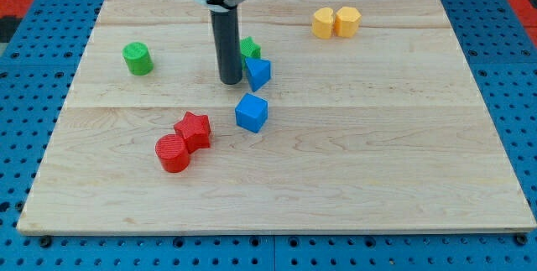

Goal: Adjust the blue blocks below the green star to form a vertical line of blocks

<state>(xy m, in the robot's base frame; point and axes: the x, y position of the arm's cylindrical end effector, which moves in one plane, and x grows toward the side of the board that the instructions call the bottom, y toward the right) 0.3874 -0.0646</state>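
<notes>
A green star (pixel 250 49) lies near the board's upper middle, partly hidden behind my rod. A blue block (pixel 259 72) sits right below it, touching or nearly touching it. A second blue cube (pixel 251 112) lies a little lower, apart from the first and slightly to its left. My tip (pixel 230 80) rests on the board just left of the upper blue block, close to its left side.
A green cylinder (pixel 137 58) stands at the left. A red star (pixel 194 128) and a red cylinder (pixel 174 153) touch at the lower left. Two yellow blocks (pixel 336 21) sit together at the top right. The wooden board (pixel 377 153) ends at blue pegboard.
</notes>
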